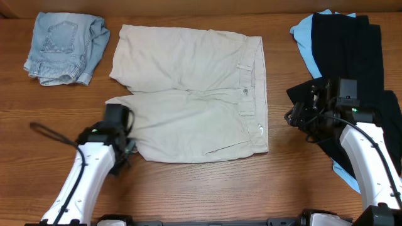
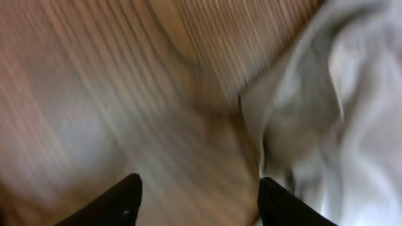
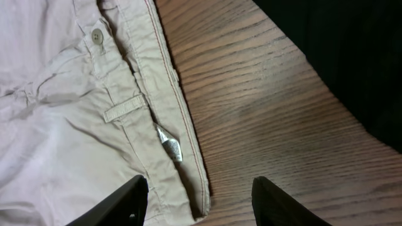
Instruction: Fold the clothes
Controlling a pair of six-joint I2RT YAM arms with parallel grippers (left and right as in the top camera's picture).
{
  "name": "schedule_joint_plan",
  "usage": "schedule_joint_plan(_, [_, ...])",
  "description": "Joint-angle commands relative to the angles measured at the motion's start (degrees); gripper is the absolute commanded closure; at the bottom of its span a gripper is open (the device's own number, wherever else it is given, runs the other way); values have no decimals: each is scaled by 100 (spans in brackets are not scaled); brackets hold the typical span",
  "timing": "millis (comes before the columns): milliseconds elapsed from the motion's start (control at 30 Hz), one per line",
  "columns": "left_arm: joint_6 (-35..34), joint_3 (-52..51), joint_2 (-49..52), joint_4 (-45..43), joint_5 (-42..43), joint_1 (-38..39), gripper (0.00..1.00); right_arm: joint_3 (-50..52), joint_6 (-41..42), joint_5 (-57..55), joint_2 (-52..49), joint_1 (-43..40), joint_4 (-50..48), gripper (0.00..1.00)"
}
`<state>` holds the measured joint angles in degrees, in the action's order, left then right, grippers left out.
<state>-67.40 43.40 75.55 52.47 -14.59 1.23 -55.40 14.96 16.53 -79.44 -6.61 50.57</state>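
The beige khaki shorts (image 1: 195, 94) lie spread flat mid-table, waistband to the right. My left gripper (image 1: 119, 122) is open and empty at the near leg hem on the left; its wrist view shows blurred cloth (image 2: 326, 107) right of the open fingers (image 2: 198, 201). My right gripper (image 1: 295, 116) is open and empty just right of the waistband; its wrist view shows the waistband edge, button, belt loop and white tag (image 3: 171, 144) between and ahead of the fingers (image 3: 200, 201).
Folded faded denim shorts (image 1: 66, 47) sit at the far left. Black garments (image 1: 348, 50) over a sky-blue garment (image 1: 304, 31) lie at the right, partly under my right arm. Bare wood shows along the front.
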Motion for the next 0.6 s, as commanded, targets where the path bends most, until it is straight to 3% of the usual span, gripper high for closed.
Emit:
schedule_joint_plan(0, [763, -223, -4, -592, 173, -452, 41, -92, 4, 37, 55, 24, -37, 43])
schedule_joint_plan(233, [1217, -505, 463, -1729, 470, -522, 48, -92, 2, 118, 55, 24, -79, 43])
schedule_joint_plan(467, [2251, -505, 798, -2197, 1320, -522, 51, -92, 2, 118, 55, 24, -166, 43])
schedule_joint_plan(567, [2382, -505, 802, -2168, 1346, -522, 51, -92, 2, 118, 55, 24, -181, 43])
